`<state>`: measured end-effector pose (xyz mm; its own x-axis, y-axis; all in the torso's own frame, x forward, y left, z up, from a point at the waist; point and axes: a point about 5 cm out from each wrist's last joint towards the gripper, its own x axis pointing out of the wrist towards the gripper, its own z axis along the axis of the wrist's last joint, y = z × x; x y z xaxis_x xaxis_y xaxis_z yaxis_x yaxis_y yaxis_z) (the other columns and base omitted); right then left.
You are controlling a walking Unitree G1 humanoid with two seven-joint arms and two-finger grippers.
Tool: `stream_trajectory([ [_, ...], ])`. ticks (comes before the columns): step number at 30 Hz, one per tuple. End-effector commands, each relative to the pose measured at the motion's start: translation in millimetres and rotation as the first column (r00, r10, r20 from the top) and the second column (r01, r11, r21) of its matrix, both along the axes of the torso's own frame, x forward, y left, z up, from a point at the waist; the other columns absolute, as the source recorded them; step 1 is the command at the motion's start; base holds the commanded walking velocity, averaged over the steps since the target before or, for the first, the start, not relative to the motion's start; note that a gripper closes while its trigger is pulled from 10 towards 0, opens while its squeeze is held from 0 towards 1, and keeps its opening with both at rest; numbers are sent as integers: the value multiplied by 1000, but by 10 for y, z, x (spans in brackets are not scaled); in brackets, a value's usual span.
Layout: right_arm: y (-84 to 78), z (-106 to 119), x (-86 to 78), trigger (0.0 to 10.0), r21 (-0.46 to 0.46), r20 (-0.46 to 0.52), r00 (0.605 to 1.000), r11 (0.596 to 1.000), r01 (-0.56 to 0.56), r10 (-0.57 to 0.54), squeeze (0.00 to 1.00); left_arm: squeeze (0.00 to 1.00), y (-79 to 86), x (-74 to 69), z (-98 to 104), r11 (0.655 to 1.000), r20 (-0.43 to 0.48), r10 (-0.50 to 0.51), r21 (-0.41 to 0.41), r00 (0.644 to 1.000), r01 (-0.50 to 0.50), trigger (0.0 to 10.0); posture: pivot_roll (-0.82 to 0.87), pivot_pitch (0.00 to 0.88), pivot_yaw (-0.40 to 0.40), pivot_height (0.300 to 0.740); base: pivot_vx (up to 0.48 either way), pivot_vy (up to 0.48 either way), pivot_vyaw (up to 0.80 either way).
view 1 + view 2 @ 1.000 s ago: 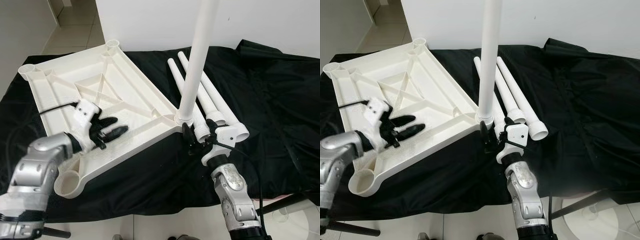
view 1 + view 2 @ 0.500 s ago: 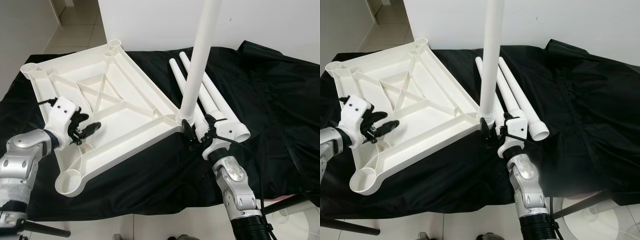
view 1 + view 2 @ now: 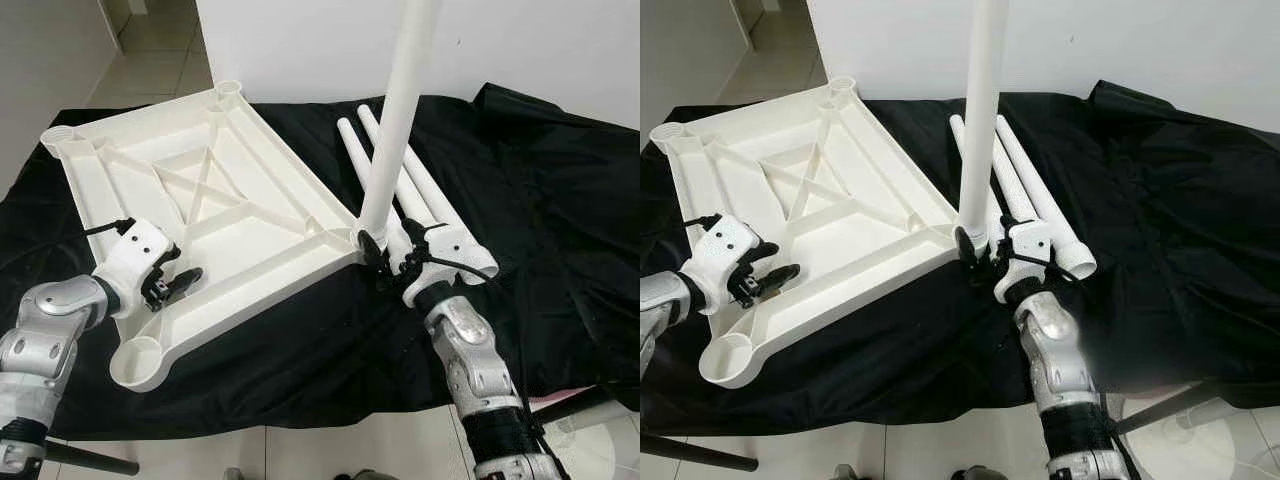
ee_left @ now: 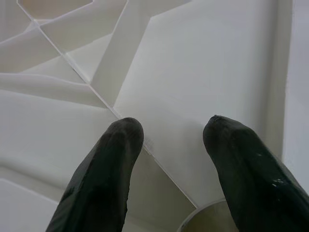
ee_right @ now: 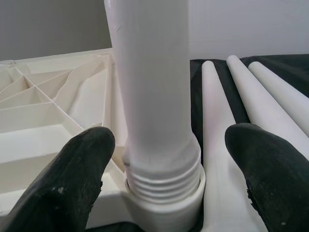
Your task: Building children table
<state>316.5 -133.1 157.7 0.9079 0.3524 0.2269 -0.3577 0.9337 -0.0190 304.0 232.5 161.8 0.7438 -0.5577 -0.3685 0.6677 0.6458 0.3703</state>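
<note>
1 leg (image 3: pixel 392 130) partly threaded in tabletop (image 3: pixel 200 215), 3 legs (image 3: pixel 420 200) loose; right gripper (image 5: pixel 164 183) & left gripper (image 4: pixel 169 140) open, empty.

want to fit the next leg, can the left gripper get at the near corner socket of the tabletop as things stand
Probably yes. The left gripper hovers open over the upturned tabletop, right beside the near corner socket, whose rim shows by its fingers in the left wrist view. Nothing lies between them.

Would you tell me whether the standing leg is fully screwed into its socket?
Not fully, it seems. The leg stands upright in the corner socket, but several thread rings still show above the rim.
</note>
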Motion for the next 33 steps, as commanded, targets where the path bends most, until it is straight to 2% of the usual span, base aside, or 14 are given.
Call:
stream_trajectory([
  [1, -14, -10, 63, 10000, 5, -16, 1000, 1000, 2, -2, 0, 0, -106, -137, -205, 993, -112, -112, 23, 987, 116, 10000, -12, 113, -12, 740, 0, 0, 0],
  [5, 25, 0, 167, 10000, -4, -27, 999, 1000, -31, 31, 0, 0, -228, -236, -298, 983, -158, -184, -1, 970, 186, 10000, -5, 104, -13, 740, 0, 0, 0],
  [12, 111, -3, 294, 10000, -49, -52, 996, 996, -80, 78, 0, 0, -408, -382, -335, 957, -203, -289, -46, 936, 285, 10000, 3, 90, -9, 740, 0, 0, 0],
  [14, 206, 10, 372, 10000, -76, -73, 989, 988, -137, 132, 0, 0, -506, -420, -327, 946, -206, -324, -79, 923, 315, 10000, 0, 82, -7, 740, 0, 0, 0],
  [18, 300, 53, 450, 10000, -102, -77, 981, 977, -188, 181, 0, 0, -588, -435, -323, 938, -200, -345, -90, 917, 334, 10000, 0, 74, -6, 740, 0, 0, 0],
  [20, 377, 121, 538, 10000, -131, -74, 975, 967, -218, 210, 0, 0, -680, -442, -317, 932, -190, -363, -93, 912, 351, 10000, 1, 66, -6, 740, 0, 0, 0],
  [24, 443, 215, 630, 10000, -138, -60, 974, 964, -227, 220, 0, 0, -781, -435, -303, 927, -177, -373, -109, 911, 359, 10000, 4, 54, -5, 740, 0, 0, 0],
  [31, 425, 248, 671, 10000, -110, -44, 984, 978, -176, 172, 0, 0, -853, -432, -299, 926, -159, -374, -118, 914, 359, 10000, 16, 47, -14, 740, 0, 0, 0],
  [33, 332, 219, 660, 10000, -66, -21, 995, 993, -97, 96, 0, 0, -823, -314, -269, 954, -101, -291, -100, 951, 281, 10000, 21, 50, -19, 740, 0, 0, 0],
])
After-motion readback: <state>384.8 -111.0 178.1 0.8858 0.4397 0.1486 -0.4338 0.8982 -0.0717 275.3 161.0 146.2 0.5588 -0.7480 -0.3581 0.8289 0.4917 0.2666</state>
